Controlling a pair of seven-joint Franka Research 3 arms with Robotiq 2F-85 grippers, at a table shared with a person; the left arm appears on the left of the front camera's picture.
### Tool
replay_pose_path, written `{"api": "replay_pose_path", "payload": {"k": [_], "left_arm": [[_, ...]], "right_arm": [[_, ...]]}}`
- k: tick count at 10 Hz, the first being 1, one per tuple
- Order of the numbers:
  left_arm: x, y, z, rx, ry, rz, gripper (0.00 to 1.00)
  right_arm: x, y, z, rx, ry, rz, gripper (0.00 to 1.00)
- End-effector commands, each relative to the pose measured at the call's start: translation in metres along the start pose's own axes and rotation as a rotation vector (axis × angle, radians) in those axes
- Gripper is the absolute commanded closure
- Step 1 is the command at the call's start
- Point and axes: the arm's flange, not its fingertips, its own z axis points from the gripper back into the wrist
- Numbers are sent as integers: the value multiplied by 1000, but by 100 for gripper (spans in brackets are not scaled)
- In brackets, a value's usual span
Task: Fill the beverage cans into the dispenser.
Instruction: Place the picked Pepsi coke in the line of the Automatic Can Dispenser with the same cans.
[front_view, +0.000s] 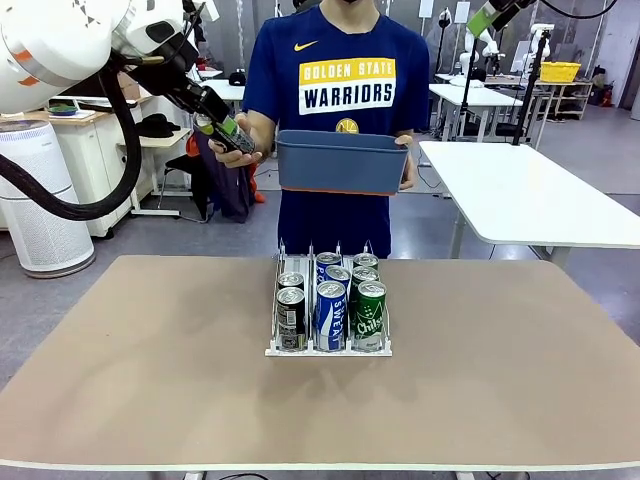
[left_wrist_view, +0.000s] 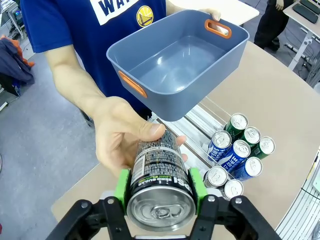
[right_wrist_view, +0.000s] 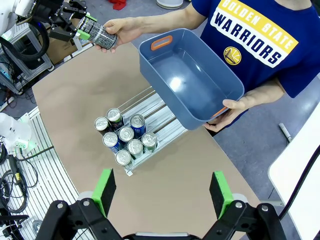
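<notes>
Brown table (front_view: 150, 380), dispenser (front_view: 328, 350) mid-table holding eight cans. Beyond it, the left gripper (left_wrist_view: 159, 200) clamps a black can (left_wrist_view: 159, 175) in the person's hand (left_wrist_view: 120, 137). Rigid, slick, probably full: grip near the lid. Right gripper (right_wrist_view: 162, 192) gapes, empty.

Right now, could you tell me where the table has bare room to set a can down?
The table lies bare left and right of the dispenser, and along the near edge in front of it. It is crowded inside the dispenser, where cans fill the front of all three lanes; only the rear of the lanes looks free.
</notes>
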Motion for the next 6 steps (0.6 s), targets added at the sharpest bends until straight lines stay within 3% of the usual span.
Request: {"api": "replay_pose_path", "payload": {"k": [1,6], "left_arm": [[-1,1,1,-3,-3,-10,87],[-1,1,1,-3,-3,-10,87]], "right_arm": [[-1,1,0,4,-1,1,0],[-1,1,0,4,-1,1,0]]}}
